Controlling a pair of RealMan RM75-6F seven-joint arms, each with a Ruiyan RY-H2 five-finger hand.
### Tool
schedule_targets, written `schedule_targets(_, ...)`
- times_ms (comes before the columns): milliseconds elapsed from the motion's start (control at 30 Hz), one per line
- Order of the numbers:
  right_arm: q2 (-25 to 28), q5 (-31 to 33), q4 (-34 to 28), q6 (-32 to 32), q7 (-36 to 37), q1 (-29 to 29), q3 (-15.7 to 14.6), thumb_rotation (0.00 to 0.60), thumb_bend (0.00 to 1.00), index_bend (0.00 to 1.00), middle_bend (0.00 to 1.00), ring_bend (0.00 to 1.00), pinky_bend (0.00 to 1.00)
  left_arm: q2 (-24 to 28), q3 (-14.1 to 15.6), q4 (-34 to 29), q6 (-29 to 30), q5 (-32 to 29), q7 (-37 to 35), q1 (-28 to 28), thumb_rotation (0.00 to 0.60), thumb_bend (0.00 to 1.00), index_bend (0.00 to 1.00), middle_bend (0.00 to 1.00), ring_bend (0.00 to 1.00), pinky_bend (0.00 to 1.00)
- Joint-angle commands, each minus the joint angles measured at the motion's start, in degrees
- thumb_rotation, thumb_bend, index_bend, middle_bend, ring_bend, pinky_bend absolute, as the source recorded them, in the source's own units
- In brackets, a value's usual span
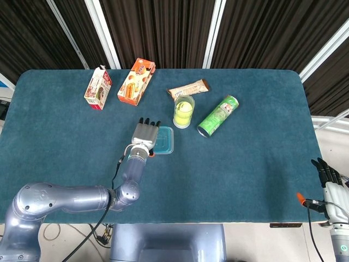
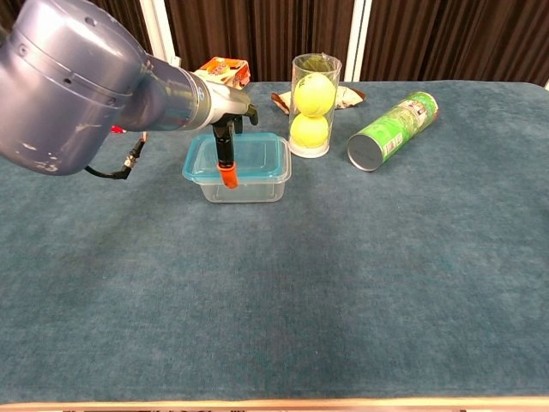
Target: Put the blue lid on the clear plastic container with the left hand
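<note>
Lid laid over container, not yet pressed level.

Left hand (image 1: pixel 146 134) spread flat, fingers open, over left part of blue lid (image 2: pixel 249 156), holding nothing, apparently to press it down; lid overhung left wall of clear plastic container (image 2: pixel 244 186), midway between table's (image 1: pixel 256 164) near and far edges. Right hand (image 1: pixel 332 183) idle off near right corner, fingers straight, empty.

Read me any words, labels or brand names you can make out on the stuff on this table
None can be read.
Green can: print too blurred.
Orange box: print too small.
White carton: print too small.
Snack bar: print too small.
Ball tube, container: no text visible.
</note>
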Motion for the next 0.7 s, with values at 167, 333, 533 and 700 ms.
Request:
schedule_targets(167, 0.0, 0.0, 0.0, -0.1, 0.1, 0.0, 0.0, 0.600, 0.29, 0.10, 0.00, 0.00, 0.00, -0.2, -0.6, -0.4, -0.1, 1.7, -1.0, 0.2, 0.600, 0.12, 0.07, 0.29, 0.00, 0.00)
schedule_targets(333, 0.1, 0.0, -0.1, -0.2, 0.2, 0.0, 0.0, 0.600, 0.29, 0.10, 0.00, 0.00, 0.00, -0.5, -0.6, -0.4, -0.2, 2.0, -1.2, 0.3, 0.600, 0.12, 0.07, 0.29, 0.00, 0.00)
schedule_targets(533, 0.1, 0.1, -0.1, -0.2, 0.2, 0.0, 0.0, 0.600, 0.29, 0.10, 0.00, 0.00, 0.00, -1.0, -0.7, 0.1, -0.1, 1.7, -0.8, 0.0, 0.600, 0.12, 0.07, 0.29, 0.00, 0.00)
schedule_targets(700, 0.2, 0.2, -0.1, -0.2, 0.2, 0.0, 0.0, 0.600, 0.29, 0.10, 0.00, 0.00, 0.00, -1.3, -0.8, 0.4, 0.2, 1.8, -0.5, -0.1, 0.600, 0.12, 0.07, 0.29, 0.00, 0.00)
